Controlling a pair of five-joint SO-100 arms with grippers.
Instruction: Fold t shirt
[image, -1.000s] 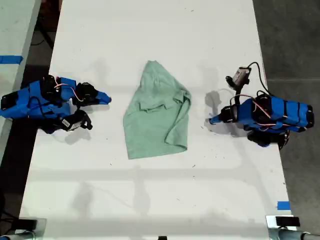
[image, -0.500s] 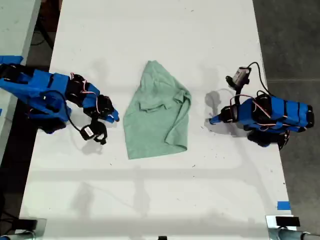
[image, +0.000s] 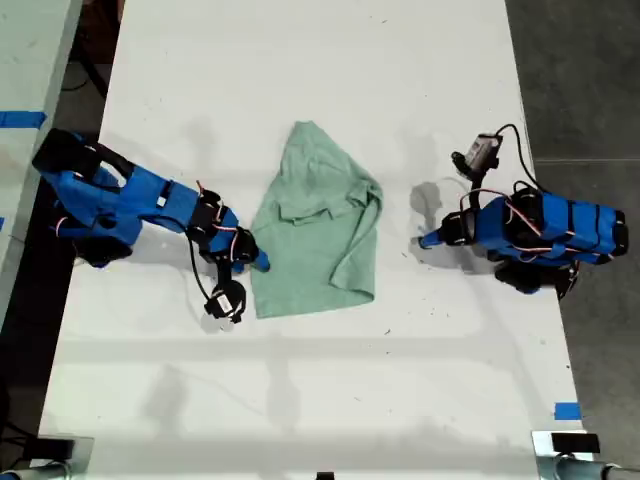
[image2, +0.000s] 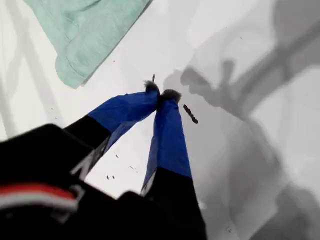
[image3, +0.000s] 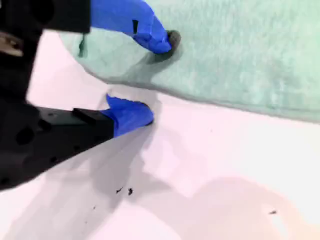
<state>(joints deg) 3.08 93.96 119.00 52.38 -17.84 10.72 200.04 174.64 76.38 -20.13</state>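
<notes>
The pale mint-green t shirt (image: 315, 225) lies crumpled and partly folded in the middle of the white table (image: 320, 390). My second gripper (image: 258, 265) reaches in from the exterior view's left to the shirt's lower left edge. It is open (image3: 160, 77), with one fingertip (image3: 170, 40) on the t shirt (image3: 240, 55) and the other on the table just off the hem. My first gripper (image: 425, 240) rests at the exterior view's right, apart from the shirt. It is shut (image2: 161, 92) with nothing in it, and the t shirt (image2: 85, 30) lies beyond its tips.
A small camera (image: 478, 153) on a cable sticks up beside the first arm. Blue tape (image: 566, 410) marks the table's edge at the exterior view's lower right. A second table with blue tape (image: 20, 119) stands at the exterior view's left, and dark floor (image: 580, 80) at its right.
The second arm has swung out and down toward the shirt, bringing its open gripper to the shirt's lower left edge. The first arm and the shirt have not moved.
</notes>
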